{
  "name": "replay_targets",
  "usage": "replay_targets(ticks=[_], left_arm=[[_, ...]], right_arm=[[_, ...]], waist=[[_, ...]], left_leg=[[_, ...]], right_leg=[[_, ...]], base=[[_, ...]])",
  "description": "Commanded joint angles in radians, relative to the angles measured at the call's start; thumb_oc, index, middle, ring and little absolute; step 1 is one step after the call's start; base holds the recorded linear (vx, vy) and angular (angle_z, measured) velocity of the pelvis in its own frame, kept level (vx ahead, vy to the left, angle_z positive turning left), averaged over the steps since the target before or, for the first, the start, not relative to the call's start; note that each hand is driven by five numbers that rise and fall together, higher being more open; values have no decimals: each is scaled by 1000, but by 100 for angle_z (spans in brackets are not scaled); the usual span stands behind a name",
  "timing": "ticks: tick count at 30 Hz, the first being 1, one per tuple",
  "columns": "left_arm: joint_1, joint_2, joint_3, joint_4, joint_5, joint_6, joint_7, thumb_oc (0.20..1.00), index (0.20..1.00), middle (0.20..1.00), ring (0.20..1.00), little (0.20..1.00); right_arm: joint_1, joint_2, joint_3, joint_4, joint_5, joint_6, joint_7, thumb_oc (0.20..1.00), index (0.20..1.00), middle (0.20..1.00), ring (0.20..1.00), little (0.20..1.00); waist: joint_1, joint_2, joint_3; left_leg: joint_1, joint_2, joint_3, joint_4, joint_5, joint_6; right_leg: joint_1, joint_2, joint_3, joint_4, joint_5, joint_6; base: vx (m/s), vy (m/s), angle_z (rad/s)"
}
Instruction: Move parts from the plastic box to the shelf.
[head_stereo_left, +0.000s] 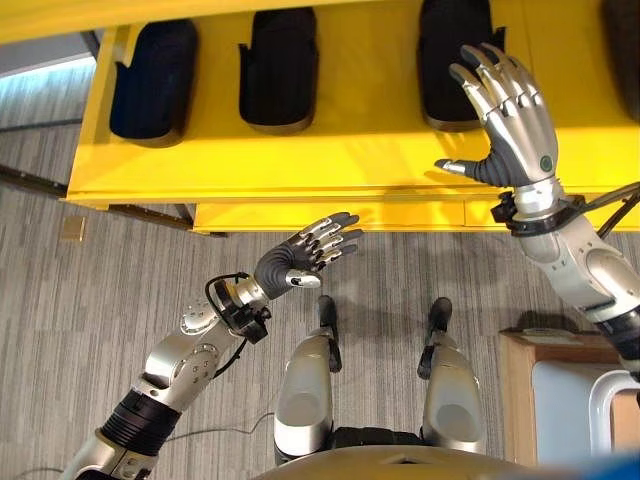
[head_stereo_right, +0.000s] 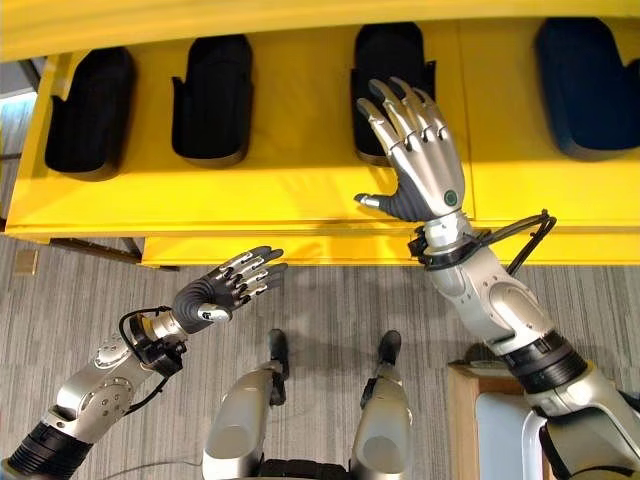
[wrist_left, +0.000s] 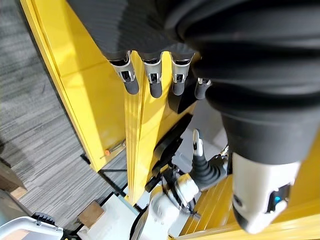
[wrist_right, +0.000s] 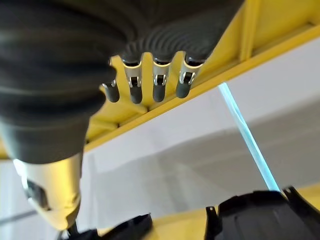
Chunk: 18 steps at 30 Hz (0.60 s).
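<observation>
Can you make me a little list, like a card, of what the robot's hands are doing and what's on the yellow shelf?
shelf: yellow shelf, holding a row of parts
parts: four black parts on the shelf, side by side
right hand: right hand open, fingers spread above the shelf by the third part, holding nothing
left hand: left hand open, held in front of the shelf edge over the grey floor, holding nothing

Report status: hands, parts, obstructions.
Right hand open over yellow shelf, by third black moulded part. Left hand open, empty, below shelf edge. Four black parts on shelf. No obstruction seen.
</observation>
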Motion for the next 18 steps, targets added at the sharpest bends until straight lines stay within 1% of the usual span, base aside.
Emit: replay_targets(ticks=[1, 2, 3, 4, 5, 6, 7, 8, 9, 10, 11, 12, 13, 15, 16, 18], left_arm=[[103, -39, 53, -122, -39, -133, 77, 1000, 1000, 1000, 1000, 1000], [133, -47, 73, -136, -31, -159, 92, 1000, 1000, 1000, 1000, 1000], [140, -49, 77, -138, -28, -161, 93, 1000, 1000, 1000, 1000, 1000], [158, -50, 86, -142, -23, -172, 94, 1000, 1000, 1000, 1000, 1000], [212, -54, 112, -150, -53, -243, 56, 1000, 1000, 1000, 1000, 1000], [222, -56, 117, -151, -65, -250, 39, 1000, 1000, 1000, 1000, 1000], [247, -59, 126, -153, -81, -270, 1, 1000, 1000, 1000, 1000, 1000], [292, -69, 141, -155, -85, -283, -15, 1000, 1000, 1000, 1000, 1000], [326, -81, 149, -139, -62, -294, -31, 1000, 1000, 1000, 1000, 1000], [360, -91, 161, -124, -31, -320, -38, 1000, 1000, 1000, 1000, 1000], [366, -90, 163, -123, -32, -320, -41, 1000, 1000, 1000, 1000, 1000], [378, -89, 176, -111, -32, -323, -54, 1000, 1000, 1000, 1000, 1000], [378, -88, 180, -104, -37, -329, -59, 1000, 1000, 1000, 1000, 1000], [375, -88, 186, -88, -38, -319, -52, 1000, 1000, 1000, 1000, 1000], [371, -90, 188, -75, -23, -314, -37, 1000, 1000, 1000, 1000, 1000], [373, -97, 189, -61, -34, -298, -40, 1000, 1000, 1000, 1000, 1000]], right_arm=[[123, 44, -99, -157, 147, -136, 37, 1000, 1000, 1000, 1000, 1000], [215, 68, -121, -186, 238, -151, 52, 1000, 1000, 1000, 1000, 1000], [229, 73, -123, -188, 257, -155, 50, 1000, 1000, 1000, 1000, 1000], [267, 84, -134, -188, 312, -169, 57, 1000, 1000, 1000, 1000, 1000], [377, 118, -161, -182, 477, -207, 80, 1000, 1000, 1000, 1000, 1000], [397, 125, -167, -180, 503, -216, 98, 1000, 1000, 1000, 1000, 1000], [442, 139, -179, -175, 593, -221, 136, 1000, 1000, 1000, 1000, 1000], [513, 175, -192, -143, 821, -211, 212, 1000, 1000, 1000, 1000, 1000], [575, 223, -205, -98, 1002, -172, 304, 1000, 1000, 1000, 1000, 1000], [621, 268, -217, -68, 1047, -162, 346, 1000, 1000, 1000, 1000, 1000], [630, 273, -218, -66, 1043, -166, 347, 1000, 1000, 1000, 1000, 1000], [651, 292, -232, -60, 1039, -155, 363, 1000, 1000, 1000, 1000, 1000], [653, 298, -235, -54, 1058, -143, 378, 1000, 1000, 1000, 1000, 1000], [644, 318, -229, -23, 1081, -114, 381, 1000, 1000, 1000, 1000, 1000], [634, 336, -222, 1, 1121, -85, 397, 1000, 1000, 1000, 1000, 1000], [630, 357, -218, 24, 1126, -72, 404, 1000, 1000, 1000, 1000, 1000]], waist=[[-21, 3, -58], [-34, -5, -73], [-35, -6, -76], [-40, -10, -85], [-51, -26, -116], [-53, -29, -123], [-55, -35, -138], [-59, -52, -169], [-62, -69, -209], [-61, -82, -247], [-60, -84, -255], [-61, -92, -278], [-61, -95, -285], [-61, -98, -300], [-60, -101, -313], [-58, -105, -325]], left_leg=[[35, -27, -25, -33, -15, 53], [60, -23, -16, -53, -15, 54], [66, -22, -13, -59, -13, 54], [78, -18, -10, -71, -10, 53], [109, -5, 4, -106, 3, 46], [115, -3, 8, -114, 7, 44], [130, 2, 15, -134, 17, 39], [159, 9, 29, -169, 33, 29], [188, 18, 48, -212, 51, 17], [213, 30, 67, -253, 73, 3], [217, 32, 70, -259, 76, 0], [228, 39, 81, -266, 76, -7], [233, 41, 84, -266, 73, -10], [246, 44, 92, -266, 66, -14], [259, 45, 99, -266, 59, -16], [269, 46, 103, -266, 52, -17]], right_leg=[[30, 47, 21, 234, -227, 4], [46, 49, 27, 215, -223, 9], [50, 50, 28, 210, -221, 10], [58, 50, 29, 197, -216, 14], [82, 48, 27, 157, -197, 26], [88, 48, 27, 146, -193, 28], [102, 47, 27, 122, -181, 35], [133, 40, 18, 71, -158, 49], [163, 35, 6, 13, -129, 64], [189, 31, -10, -47, -96, 77], [195, 31, -15, -60, -89, 80], [214, 26, -29, -103, -64, 90], [221, 25, -35, -119, -55, 93], [234, 22, -43, -146, -40, 99], [246, 21, -51, -162, -31, 101], [257, 19, -57, -173, -27, 103]], base=[[78, 122, -15], [78, 101, -22], [75, 45, -26], [104, 1, -21], [110, -7, -13], [121, -20, -17], [118, -40, -22], [184, -100, -25], [215, -144, -33], [159, -126, -30], [103, -90, -29], [43, -44, -9], [50, -41, -2], [45, -23, 2], [55, -31, 3], [57, -33, 4]])
